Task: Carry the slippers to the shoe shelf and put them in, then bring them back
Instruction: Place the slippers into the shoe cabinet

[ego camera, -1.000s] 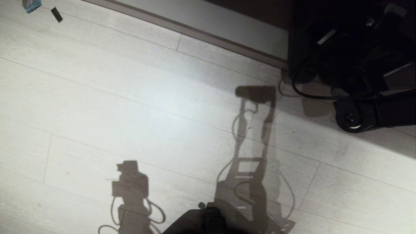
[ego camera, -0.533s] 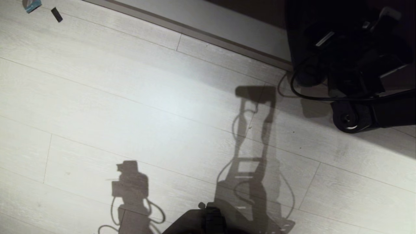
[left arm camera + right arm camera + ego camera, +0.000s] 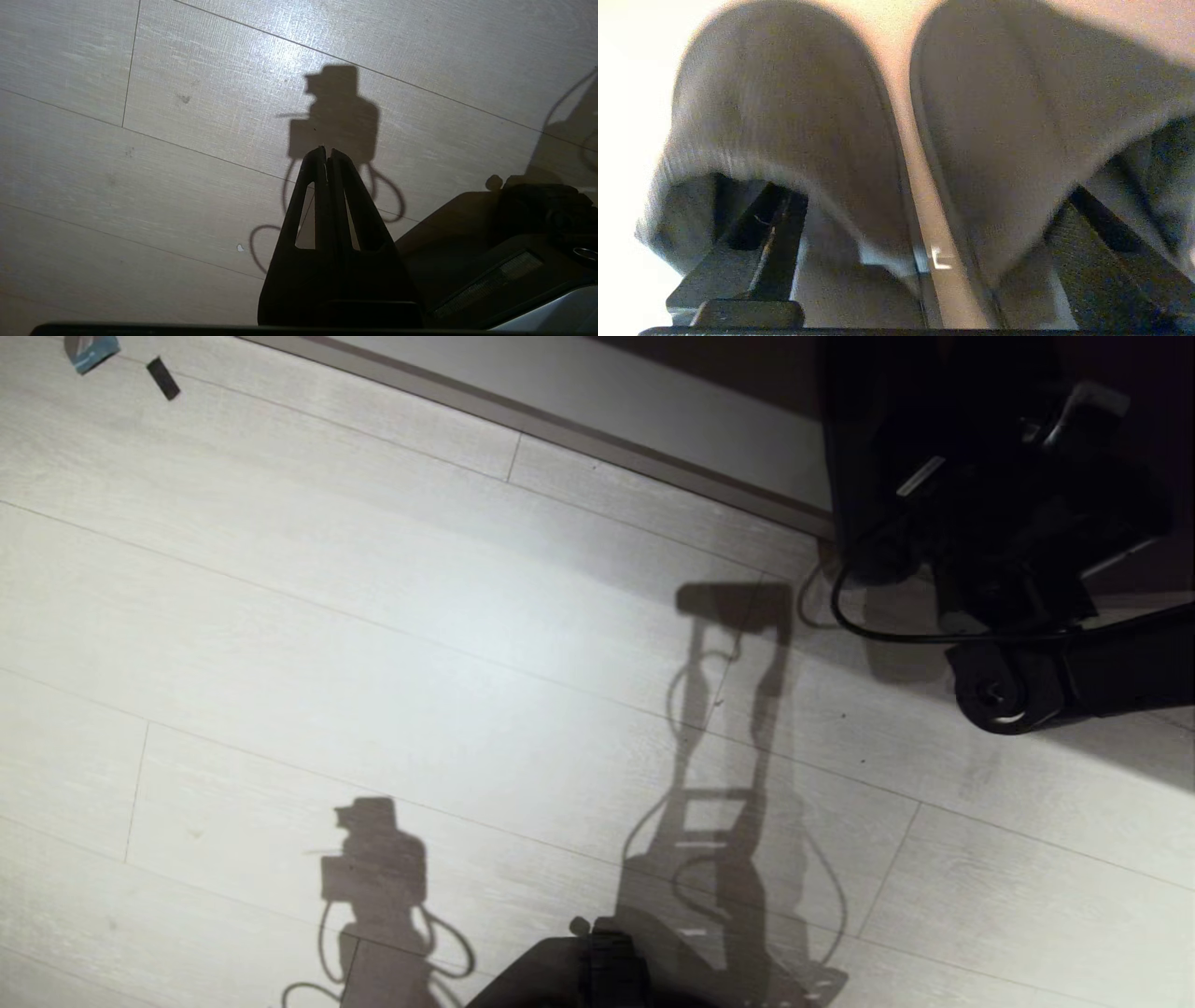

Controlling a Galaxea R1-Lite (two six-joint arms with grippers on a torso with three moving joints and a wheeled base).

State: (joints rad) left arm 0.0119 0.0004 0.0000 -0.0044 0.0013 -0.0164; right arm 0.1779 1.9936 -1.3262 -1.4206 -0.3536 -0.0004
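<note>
Now each right pincer (image 3: 924, 261) finger sits inside one of the slippers (image 3: 794, 121).

The left hand (image 3: 328, 151) hangs above pale plank floor (image 3: 140, 186), fingers pressed together and holding nothing. Its shadow (image 3: 334, 116) falls on the boards directly beyond the fingertips.

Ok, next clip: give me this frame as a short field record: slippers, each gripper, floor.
slippers: pair side by side, filling the right wrist view
right gripper: fingers spread wide, one inside each slipper opening
left gripper: shut, empty, hanging above the floor
floor: pale planks, arm shadows on them
shoe shelf: cannot tell from these views
</note>
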